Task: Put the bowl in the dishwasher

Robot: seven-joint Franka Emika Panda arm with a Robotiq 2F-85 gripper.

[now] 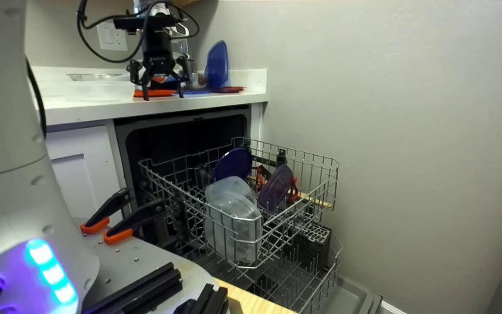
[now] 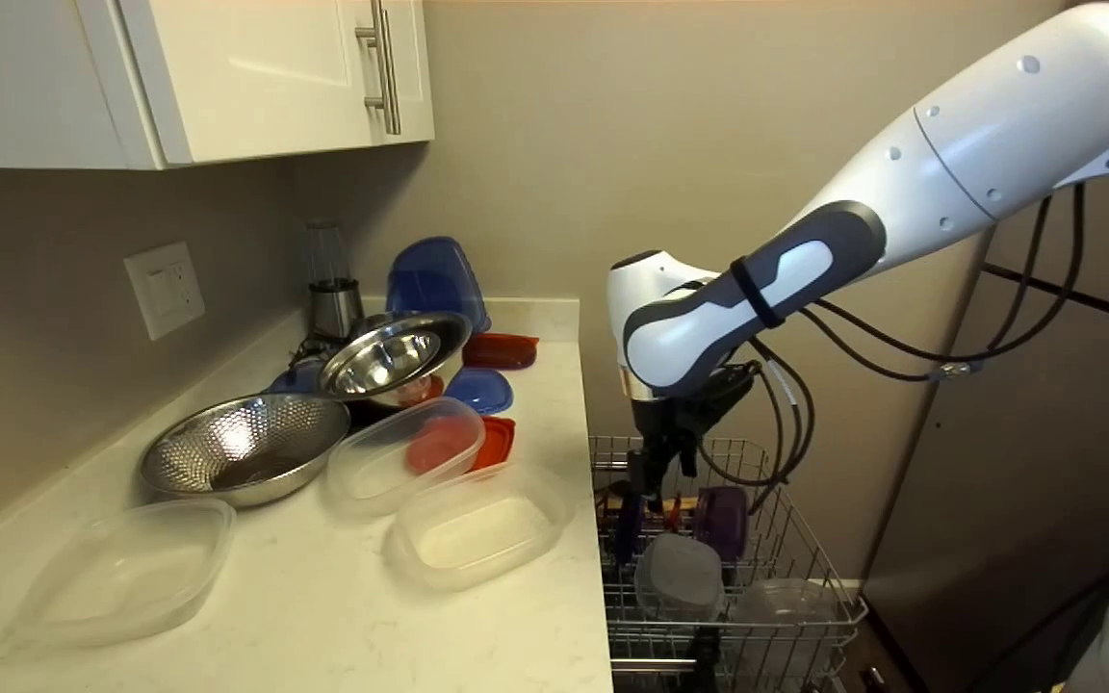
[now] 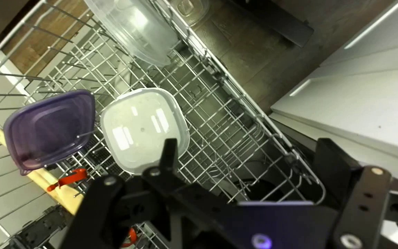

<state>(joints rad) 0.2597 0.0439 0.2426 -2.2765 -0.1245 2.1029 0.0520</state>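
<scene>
Gripper (image 1: 163, 95) downward, jaws apart, above the dishwasher rack (image 3: 218, 126).

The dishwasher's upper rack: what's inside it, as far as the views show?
The upper rack holds a translucent bowl, a clear container, a purple plastic piece, a dark blue plastic piece, a wooden utensil and something red. What lies directly beneath the bowl is covered.

Dishwasher (image 1: 185, 135) under desk (image 2: 352, 626), rack (image 1: 292, 150) in front. In an exterior view, bowl (image 2: 680, 573) in rack, left of tub (image 2: 786, 606); lid (image 2: 723, 520) behind both. Same view, on desk: colander (image 2: 246, 448) left of two containers (image 2: 482, 534), behind a third container (image 2: 131, 568); mixing bowl (image 2: 396, 361) behind colander, blender (image 2: 334, 303) farther back. End effector (image 3: 247, 141) above rack.
</scene>
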